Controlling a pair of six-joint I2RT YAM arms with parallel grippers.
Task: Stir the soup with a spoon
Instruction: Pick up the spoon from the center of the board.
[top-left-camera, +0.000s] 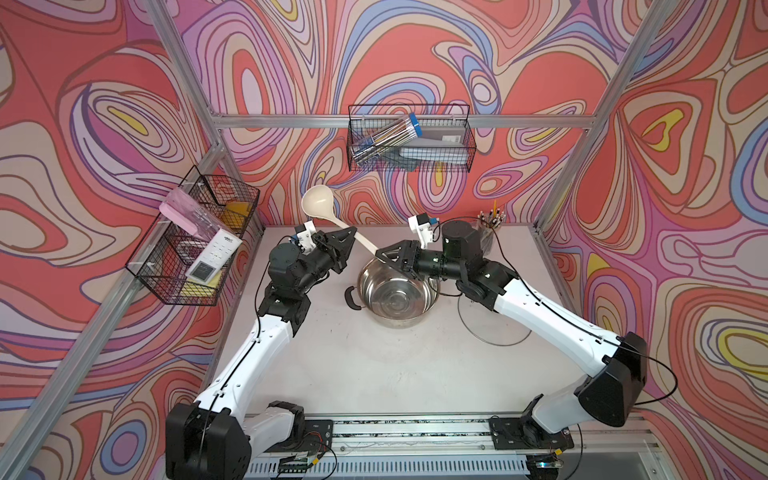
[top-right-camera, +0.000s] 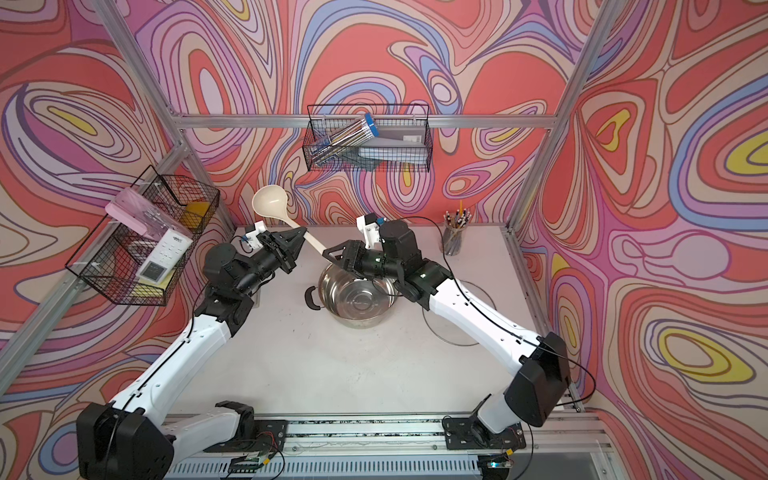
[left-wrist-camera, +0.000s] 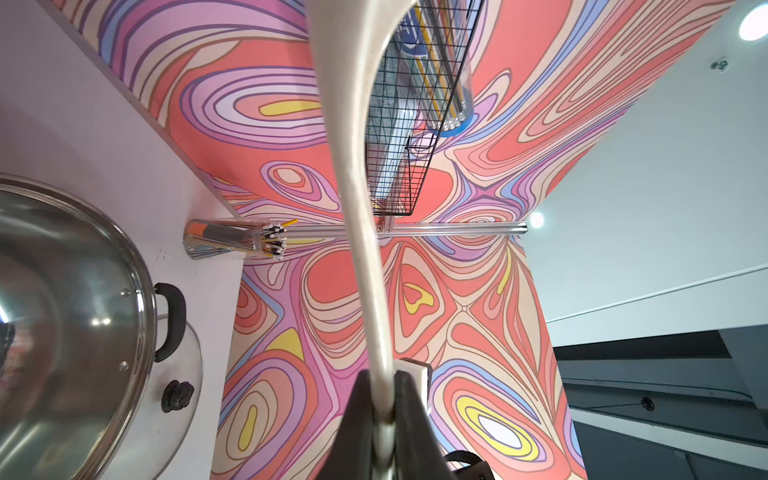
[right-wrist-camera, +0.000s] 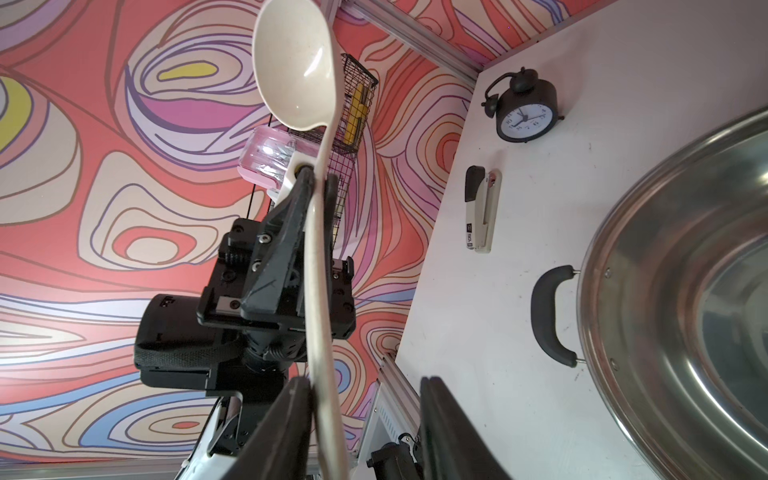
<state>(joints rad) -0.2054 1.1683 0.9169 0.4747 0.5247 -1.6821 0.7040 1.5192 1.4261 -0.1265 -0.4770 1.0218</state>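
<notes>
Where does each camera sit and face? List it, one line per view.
Top views: high in front, looking down at the table; left gripper, right gripper, spoon, pot show.
Left wrist: looks along the left gripper up the spoon toward the back basket.
Right wrist: looks past the right gripper at the spoon and left gripper.
Shared: every view shows spoon and pot.

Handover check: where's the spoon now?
In both top views the spoon is in the air just behind the pot, clamped by the left gripper, bowl up, handle end between the open jaws of the right gripper.
</notes>
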